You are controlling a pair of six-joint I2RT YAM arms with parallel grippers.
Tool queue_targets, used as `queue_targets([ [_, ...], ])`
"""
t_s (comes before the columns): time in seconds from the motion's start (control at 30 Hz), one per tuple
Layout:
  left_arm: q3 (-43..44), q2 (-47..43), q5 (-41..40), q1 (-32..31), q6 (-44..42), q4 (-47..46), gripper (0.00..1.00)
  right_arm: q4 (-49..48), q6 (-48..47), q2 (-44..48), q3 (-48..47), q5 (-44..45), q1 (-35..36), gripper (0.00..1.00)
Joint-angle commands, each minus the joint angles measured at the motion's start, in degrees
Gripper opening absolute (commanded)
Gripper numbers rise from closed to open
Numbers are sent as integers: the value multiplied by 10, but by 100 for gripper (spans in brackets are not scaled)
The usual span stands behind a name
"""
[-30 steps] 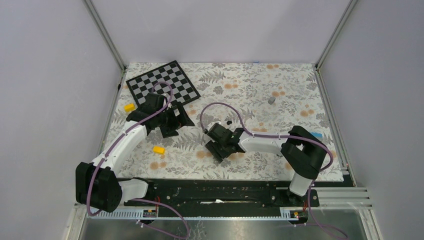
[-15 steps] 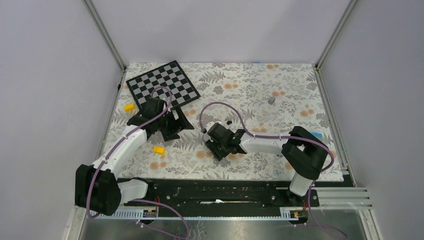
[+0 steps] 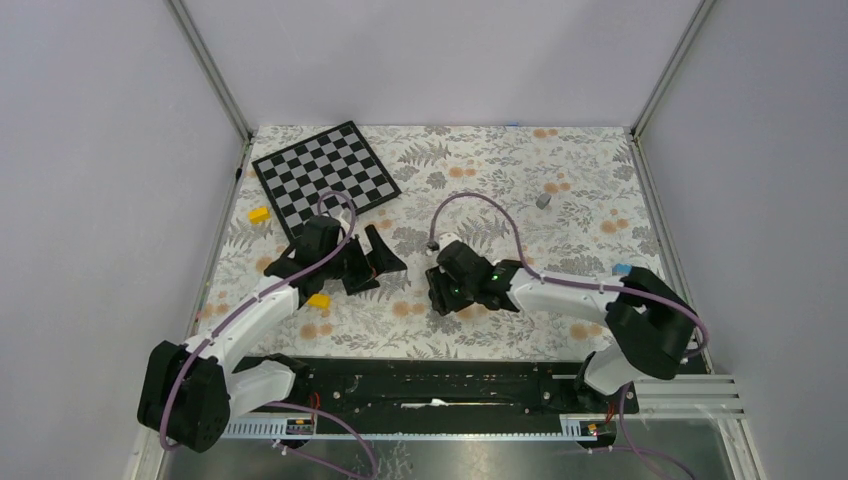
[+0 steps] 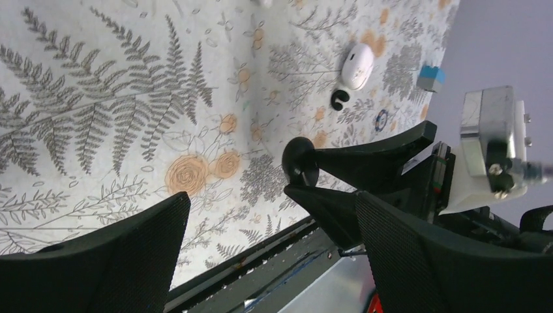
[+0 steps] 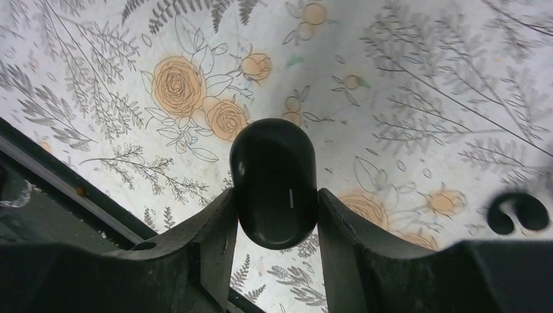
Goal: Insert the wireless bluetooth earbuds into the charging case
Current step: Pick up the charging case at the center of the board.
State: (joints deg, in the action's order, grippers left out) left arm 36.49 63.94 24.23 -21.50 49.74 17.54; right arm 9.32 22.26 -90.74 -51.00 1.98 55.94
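Two fingers (image 4: pixel 417 261) of the left gripper (image 4: pixel 270 202) stand spread wide and grip nothing. The flowered cloth (image 4: pixel 98 98), the table's edge and the right gripper's fingertips show between them.

Right gripper (image 5: pixel 274 203): fingers (image 5: pixel 212 241) clenched on a black oval pebble (image 5: pixel 274 179), one finger on each long side. The pebble's rounded end pokes out past the tips.

White case (image 4: pixel 357 65): lies on the cloth, free of both grippers. In the left wrist view it sits well beyond the left fingertips, past the right gripper, with a blue block (image 4: pixel 430 77) near it. One small black bud (image 4: pixel 339 99) lies just beside the case, on the side toward the right gripper. The right wrist view also shows a small black bud at its right edge. It lies on the cloth, near the right-hand finger but not touching it. Only one bud can be made out.

Change against one second ago, top view:
- The left gripper was at the near corner of the chessboard (image 3: pixel 325 175). It is now off the board, nearer the arm bases and closer to the right gripper.
- The left forearm now passes right by a yellow block (image 3: pixel 318 300), which it stood clear of before.
- The right gripper is in roughly the same spot, while its forearm and elbow have swung rightward.
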Motion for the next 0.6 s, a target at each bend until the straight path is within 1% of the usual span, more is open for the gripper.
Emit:
queue_targets([
  [0.0,6,-29,-36,-6,-5,-56,99,-61,55,85,50,-6,-28,30],
  [0.07,1,-33,-34,-9,-7,-64,99,-79,63,116,79,-14,-38,30],
  [0.17,-8,-36,-52,-17,7,-65,99,-87,69,157,106,-18,-46,30],
  [0.2,-8,-34,-50,-20,8,-65,99,-108,70,168,116,-18,-47,30],
  [0.27,14,-9,-10,-21,-22,-40,99,-124,80,186,135,-18,-51,31],
  [0.33,26,19,-11,-27,-19,-15,99,-134,92,198,149,-25,-56,31],
  [0.43,1,7,-34,-33,19,-58,99,-140,108,204,158,-33,-64,31],
  [0.57,-9,19,4,-38,47,-116,99,-172,137,214,174,-32,-65,31],
])
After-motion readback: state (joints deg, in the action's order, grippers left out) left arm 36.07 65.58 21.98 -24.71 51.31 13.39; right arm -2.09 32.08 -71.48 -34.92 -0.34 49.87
